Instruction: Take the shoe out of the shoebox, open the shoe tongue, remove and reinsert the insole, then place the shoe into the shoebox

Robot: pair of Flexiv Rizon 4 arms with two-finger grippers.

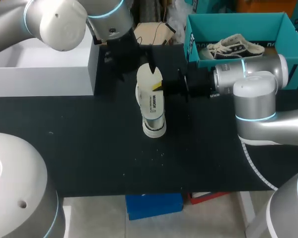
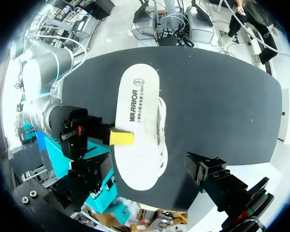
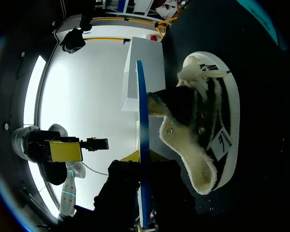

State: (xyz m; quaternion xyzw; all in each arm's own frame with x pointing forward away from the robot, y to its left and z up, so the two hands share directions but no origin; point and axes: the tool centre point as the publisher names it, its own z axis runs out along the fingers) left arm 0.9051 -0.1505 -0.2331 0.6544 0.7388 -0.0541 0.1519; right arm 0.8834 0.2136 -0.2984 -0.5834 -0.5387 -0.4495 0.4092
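A black-and-white shoe (image 1: 154, 126) with a fleecy lining (image 3: 203, 130) lies on the black table. The white printed insole (image 1: 151, 96) is held roughly flat over it, and my right gripper (image 1: 158, 86) is shut on its side. In the left wrist view the right gripper's yellow tip (image 2: 121, 137) presses on the insole (image 2: 135, 116), with the shoe (image 2: 162, 137) beneath. In the right wrist view the insole (image 3: 142, 140) shows edge-on between my right gripper's (image 3: 146, 215) fingers. My left gripper (image 1: 131, 60) hangs open just above and behind the insole, holding nothing.
The teal shoebox (image 1: 283, 29) stands open at the back right with a second shoe (image 1: 234, 47) inside. A white box (image 1: 39, 69) sits at the back left. Bare black table (image 1: 89, 148) stretches in front of the shoe.
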